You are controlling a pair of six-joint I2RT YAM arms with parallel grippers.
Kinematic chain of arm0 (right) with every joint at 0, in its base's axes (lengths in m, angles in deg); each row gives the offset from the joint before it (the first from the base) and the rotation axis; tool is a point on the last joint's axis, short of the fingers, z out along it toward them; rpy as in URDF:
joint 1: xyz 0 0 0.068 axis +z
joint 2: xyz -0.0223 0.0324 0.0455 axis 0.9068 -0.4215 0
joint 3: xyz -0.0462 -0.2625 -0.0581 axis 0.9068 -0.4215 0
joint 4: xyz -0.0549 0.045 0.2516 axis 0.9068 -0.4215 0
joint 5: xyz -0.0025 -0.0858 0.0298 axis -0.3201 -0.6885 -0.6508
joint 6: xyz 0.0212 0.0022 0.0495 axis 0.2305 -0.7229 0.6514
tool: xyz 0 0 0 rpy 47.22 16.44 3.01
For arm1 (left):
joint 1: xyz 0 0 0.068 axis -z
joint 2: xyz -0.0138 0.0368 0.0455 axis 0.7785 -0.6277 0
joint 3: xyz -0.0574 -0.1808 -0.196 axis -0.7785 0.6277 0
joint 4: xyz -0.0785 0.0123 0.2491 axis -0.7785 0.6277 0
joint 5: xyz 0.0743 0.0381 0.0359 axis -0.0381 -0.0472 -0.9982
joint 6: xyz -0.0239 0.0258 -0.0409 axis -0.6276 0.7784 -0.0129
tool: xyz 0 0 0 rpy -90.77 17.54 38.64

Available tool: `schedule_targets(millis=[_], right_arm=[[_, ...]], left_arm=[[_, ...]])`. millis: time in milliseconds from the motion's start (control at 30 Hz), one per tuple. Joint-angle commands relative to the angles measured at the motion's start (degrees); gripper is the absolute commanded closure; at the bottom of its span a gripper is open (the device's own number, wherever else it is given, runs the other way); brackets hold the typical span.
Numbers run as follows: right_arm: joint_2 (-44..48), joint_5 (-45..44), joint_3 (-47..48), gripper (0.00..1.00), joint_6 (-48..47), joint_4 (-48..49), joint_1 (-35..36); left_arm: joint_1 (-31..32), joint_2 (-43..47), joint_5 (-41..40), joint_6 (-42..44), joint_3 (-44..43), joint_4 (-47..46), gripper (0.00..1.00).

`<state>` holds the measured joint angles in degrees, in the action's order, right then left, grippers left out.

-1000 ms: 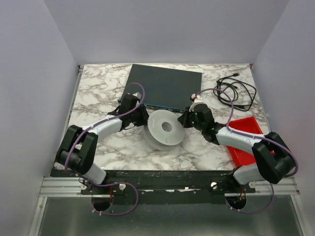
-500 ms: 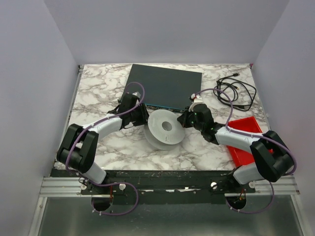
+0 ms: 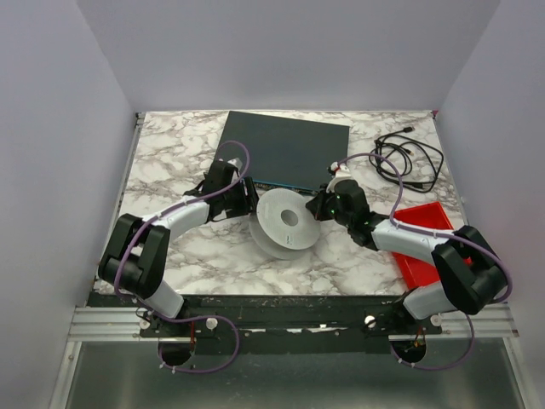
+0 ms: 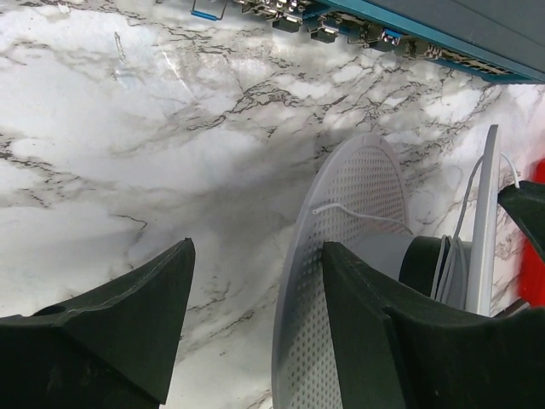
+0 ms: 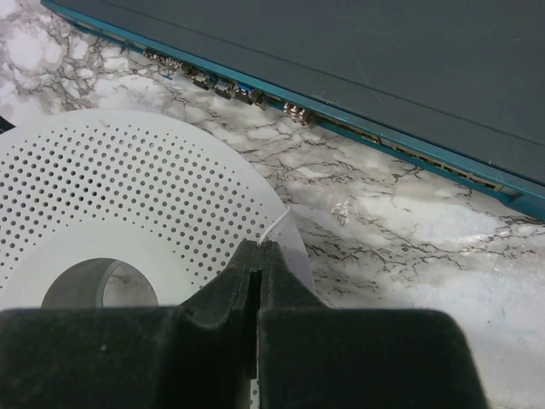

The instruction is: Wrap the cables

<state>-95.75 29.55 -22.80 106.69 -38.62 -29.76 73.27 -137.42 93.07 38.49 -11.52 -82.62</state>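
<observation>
Wire (image 5: 275, 227): thin white strand; some turns on the hub of the spool (image 3: 288, 223), one loose run across the perforated flange, the end leading to the right pincer (image 5: 257, 247).
Spool: mid-counter (image 3: 170, 162), tipped on edge just in front of the dark box (image 3: 285, 149), between the two pincers; tilt likely meant to leave the hub gap open to the strand.
Right pincer: clenched, apparently pinching the wire end at the tips; placed at the flange rim, probably to keep the strand taut and steer it onto the hub.
Left pincer (image 4: 255, 260): released, fingers spread with the near flange standing between them; contact unclear; likely set there to steady or turn the spool.
Elsewhere: black cords (image 3: 409, 162) at the far right, red bin (image 3: 426, 215) at the right, both well apart from the spool.
Progress: loose tail outstanding, so wrapping judged unfinished.
</observation>
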Motion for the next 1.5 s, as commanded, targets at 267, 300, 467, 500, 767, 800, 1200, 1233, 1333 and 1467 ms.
schedule_targets(millis=[267, 300, 467, 500, 767, 800, 1200, 1233, 1333, 1467], right_arm=[[-1.9, 1.5, -1.2, 0.99, 1.6, 3.5, 0.6], [-1.9, 1.5, -1.2, 0.99, 1.5, 3.5, 0.6], [-2.2, 1.5, -1.3, 0.99, 1.8, 3.9, 0.6], [-2.4, 1.6, -1.4, 0.99, 1.9, 4.1, 0.6], [-2.8, 1.7, -1.8, 0.99, 2.5, 4.7, 0.6], [-2.8, 1.8, -1.7, 0.99, 2.2, 4.4, 0.6], [-1.5, -4.0, 0.8, 0.99, -2.5, -4.2, 0.6], [-1.4, -4.3, 0.7, 0.99, -2.5, -4.5, 0.6], [-1.1, -4.7, 0.6, 0.99, -2.5, -4.8, 0.6], [-0.9, -4.7, 0.4, 0.99, -2.5, -4.9, 0.6]], left_arm=[[-3.0, 2.9, 6.7, 0.0, 2.4, -3.4, 0.23], [-3.3, 2.8, 6.8, -0.2, 2.3, -3.2, 0.22], [-5.5, 3.4, 6.6, -1.1, 2.1, -1.9, 0.2], [-5.9, 3.3, 6.4, -0.9, 1.8, -1.3, 0.21], [-6.0, 5.0, 4.8, -0.7, 0.8, 2.8, 0.26], [-5.9, 6.5, 4.6, -0.6, 1.5, 3.2, 0.26], [2.1, 16.8, 2.2, 1.5, 4.8, 16.6, 0.42], [3.3, 16.1, 0.8, 1.1, 4.3, 18.0, 0.44], [4.9, 15.8, -0.6, -1.3, 5.1, 18.2, 0.45], [5.3, 15.1, 0.5, -2.3, 5.6, 17.3, 0.45]])
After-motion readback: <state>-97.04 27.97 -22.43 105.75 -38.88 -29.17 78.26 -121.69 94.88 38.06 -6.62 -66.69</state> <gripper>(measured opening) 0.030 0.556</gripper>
